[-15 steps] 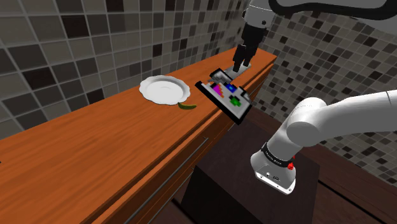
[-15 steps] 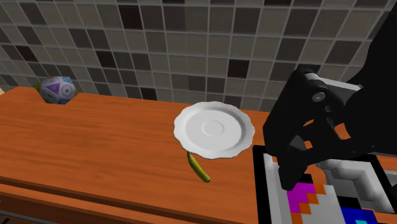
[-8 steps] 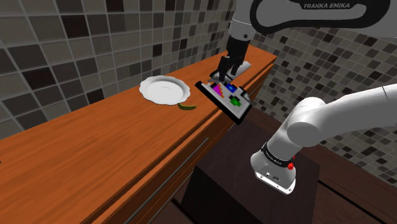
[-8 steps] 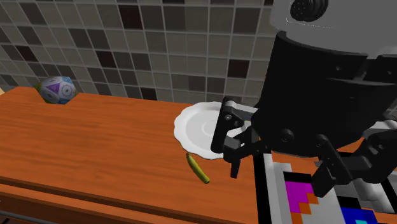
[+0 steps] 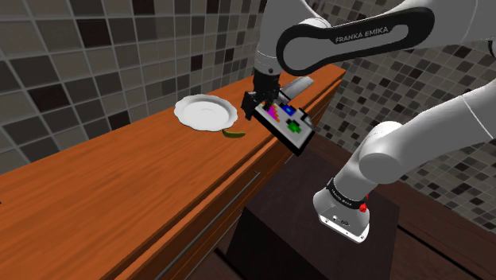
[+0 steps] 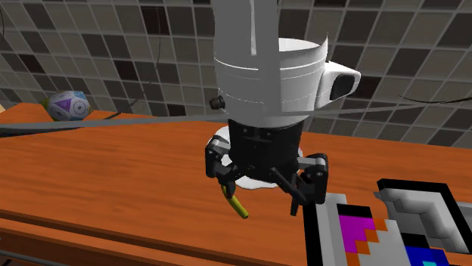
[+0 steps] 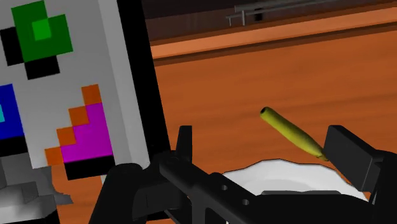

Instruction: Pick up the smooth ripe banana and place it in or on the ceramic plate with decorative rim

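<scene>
Beside the white scallop-rimmed plate [image 5: 203, 111] on the orange wood counter [image 5: 119, 191]: a slim, curved olive-yellow banana [image 6: 234, 202]. The black gripper [image 6: 265, 181] hovers beside that plate, fingers spread, empty.

Smooth brown wood counter [image 5: 119, 191] under the matt black gripper [image 6: 263, 187]. Smooth yellow banana [image 6: 236, 202] near it. Plain smooth white plate [image 5: 203, 111]. Tiled wall [image 5: 79, 48].

The white arm [image 5: 350, 38] reaches up and bends toward the shoulder view's left, its black tool [image 5: 256, 99] pointing down, fingers [image 6: 310, 175] spread apart, clasping nothing.
</scene>
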Available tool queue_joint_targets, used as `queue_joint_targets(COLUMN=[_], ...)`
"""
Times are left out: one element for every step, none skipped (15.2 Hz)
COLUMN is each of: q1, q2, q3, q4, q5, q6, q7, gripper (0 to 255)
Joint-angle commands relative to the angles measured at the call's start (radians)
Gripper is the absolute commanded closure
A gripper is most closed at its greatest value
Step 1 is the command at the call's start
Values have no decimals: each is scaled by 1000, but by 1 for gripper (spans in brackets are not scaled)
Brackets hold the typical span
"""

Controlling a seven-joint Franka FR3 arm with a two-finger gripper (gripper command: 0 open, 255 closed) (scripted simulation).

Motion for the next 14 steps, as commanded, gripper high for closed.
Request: queue_joint_targets(q1=[-1,-3,-7,-10,-10,-11,-12,-14,-15,-16,-18,-20,-20,-20], q2=[66,103,140,179,187,195,203,211,219,228,237,252,252,252], q3=[40,59,78,96,99,100,101,102,104,105,106,108,108,108], q4=[8,17,27,39,42,34,27,19,12,6,-1,-11,-11,-11], q5=[-7,-16,-27,-41,-45,-47,-50,-53,-56,-60,-64,-70,-70,-70], q6=[63,91,119,145,150,165,180,195,210,225,240,264,264,264], q7=[63,94,126,160,167,169,171,173,176,179,182,187,187,187], gripper=[0,0,0,0,0,0,0,0,0,0,0,0,0,0])
